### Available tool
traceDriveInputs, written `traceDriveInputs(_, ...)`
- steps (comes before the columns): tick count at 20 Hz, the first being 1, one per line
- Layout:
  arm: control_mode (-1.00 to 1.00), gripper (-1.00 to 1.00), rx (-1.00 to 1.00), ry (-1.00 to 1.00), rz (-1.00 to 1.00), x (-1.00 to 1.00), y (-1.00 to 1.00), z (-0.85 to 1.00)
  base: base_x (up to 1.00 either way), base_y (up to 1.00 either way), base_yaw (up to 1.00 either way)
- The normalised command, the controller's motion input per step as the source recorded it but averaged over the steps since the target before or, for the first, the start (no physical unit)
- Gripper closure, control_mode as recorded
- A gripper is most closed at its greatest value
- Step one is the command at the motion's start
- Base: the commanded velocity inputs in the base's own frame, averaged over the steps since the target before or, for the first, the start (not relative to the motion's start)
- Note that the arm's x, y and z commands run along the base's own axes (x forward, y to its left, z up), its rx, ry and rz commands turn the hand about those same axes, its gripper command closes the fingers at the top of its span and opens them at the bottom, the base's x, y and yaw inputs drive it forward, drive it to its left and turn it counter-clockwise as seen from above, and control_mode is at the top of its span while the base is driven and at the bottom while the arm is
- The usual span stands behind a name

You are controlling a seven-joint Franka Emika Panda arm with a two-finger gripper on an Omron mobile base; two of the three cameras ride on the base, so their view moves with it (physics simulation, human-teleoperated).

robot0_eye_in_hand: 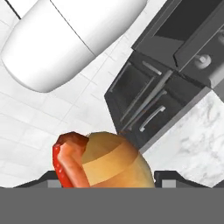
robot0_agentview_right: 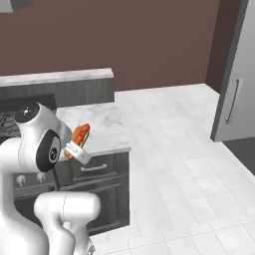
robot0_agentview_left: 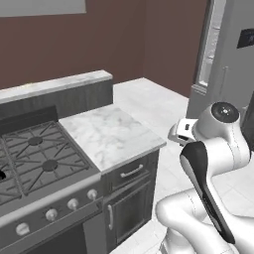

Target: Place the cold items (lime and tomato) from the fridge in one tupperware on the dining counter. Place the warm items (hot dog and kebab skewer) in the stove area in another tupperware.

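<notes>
Brown matte wall runs behind a white tiled floor (robot0_agentview_right: 179,149); no lettering or brand mark can be read on any surface. Marble counter (robot0_agentview_left: 111,136), white with grey veining and a squared edge, sits beside a gas stove (robot0_agentview_left: 37,163) with black cast grates and a row of round silver knobs along its front. Below the counter, dark grey cabinet fronts (robot0_agentview_left: 131,198) carry slim curved metal handles. Behind the stove a raised ledge (robot0_agentview_left: 54,84) has a pale stone top over dark panelling. Tall grey fridge (robot0_agentview_right: 236,94), smooth-faced with a thin vertical bar handle, stands at the far right.

Gripper (robot0_agentview_right: 75,145) is held out in the air past the counter's front edge, above the floor, and is clamped around the hot dog (robot0_agentview_right: 79,137). In the hand view the hot dog (robot0_eye_in_hand: 103,162) sits between the two dark fingertips (robot0_eye_in_hand: 168,177): a rounded, glossy tan bun with a lighter band across it, and a red sausage end curling out on one side. It touches neither counter nor stove. In the left base view the white, smooth-shelled arm hides the hot dog from sight.
</notes>
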Motion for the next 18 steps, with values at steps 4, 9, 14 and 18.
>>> traceDriveInputs(4,1.00,1.00,0.00,0.00,0.00,0.00,0.00,0.00,0.16,-0.94,0.04)
traceDriveInputs(9,1.00,1.00,0.00,0.00,0.00,0.00,0.00,0.00,0.28,-0.69,0.13)
traceDriveInputs(14,1.00,1.00,0.00,0.00,0.00,0.00,0.00,0.00,0.31,-0.54,0.19)
traceDriveInputs(18,1.00,1.00,0.00,0.00,0.00,0.00,0.00,0.00,0.36,-0.47,0.20)
